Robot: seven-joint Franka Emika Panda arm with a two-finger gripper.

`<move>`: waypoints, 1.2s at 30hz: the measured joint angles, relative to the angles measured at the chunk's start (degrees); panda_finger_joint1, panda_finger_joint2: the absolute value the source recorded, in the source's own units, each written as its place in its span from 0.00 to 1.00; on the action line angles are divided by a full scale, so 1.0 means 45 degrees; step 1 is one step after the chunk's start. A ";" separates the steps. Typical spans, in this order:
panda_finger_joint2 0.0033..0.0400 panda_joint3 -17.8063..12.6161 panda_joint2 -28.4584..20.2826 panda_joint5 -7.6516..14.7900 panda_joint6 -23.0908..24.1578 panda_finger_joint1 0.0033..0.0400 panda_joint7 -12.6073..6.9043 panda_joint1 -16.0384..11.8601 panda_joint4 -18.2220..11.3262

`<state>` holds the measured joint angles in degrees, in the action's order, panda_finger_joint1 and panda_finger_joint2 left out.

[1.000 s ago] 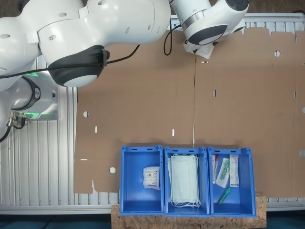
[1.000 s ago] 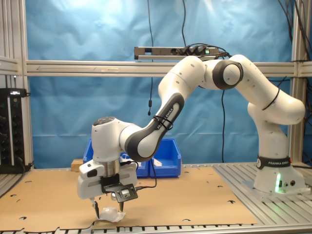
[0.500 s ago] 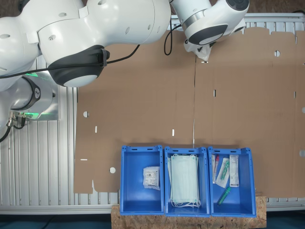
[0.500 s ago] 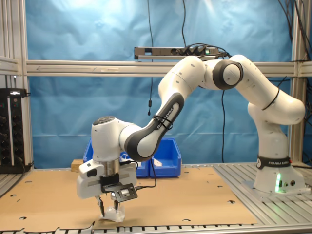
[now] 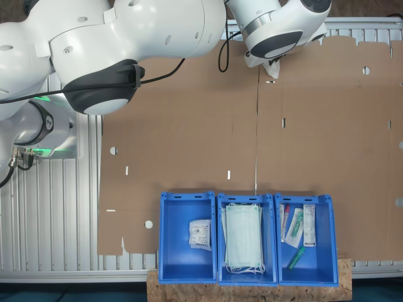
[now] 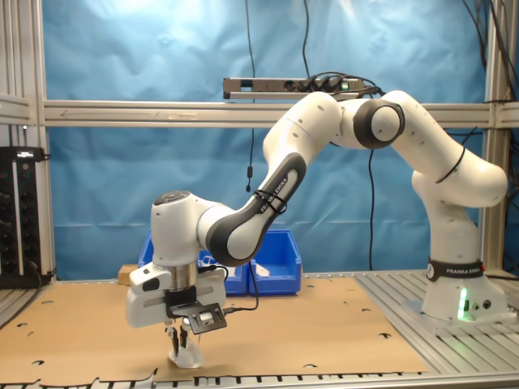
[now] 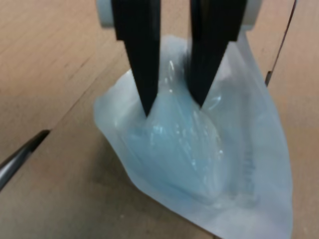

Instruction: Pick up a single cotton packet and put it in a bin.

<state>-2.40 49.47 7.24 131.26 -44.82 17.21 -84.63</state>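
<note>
The hand pinches the cotton packet low over the cardboard-covered table; lifting straight and slowly should keep the limp packet from slipping before the blue bins.

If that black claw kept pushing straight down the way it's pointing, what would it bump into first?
The gripper points down and already pinches the cotton packet, so the packet comes first. Just beneath lies the cardboard sheet, which would likely stop it; the depth between them is unclear.

Bright, even light in both exterior views; the wrist view is soft, blurred around the cotton packet
</note>
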 joint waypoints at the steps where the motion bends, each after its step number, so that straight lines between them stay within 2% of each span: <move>1: 0.03 0.0000 0.0000 0.0000 0.0000 0.03 0.0000 0.0000 0.0000; 27: 0.01 0.0025 -0.0037 0.0000 -0.0014 0.01 0.0000 -0.0002 -0.0006; 36: 0.02 0.0250 -0.0717 0.0000 -0.0588 0.02 0.0000 0.0000 -0.0171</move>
<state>-1.28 46.25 7.24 128.62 -44.82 17.21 -85.40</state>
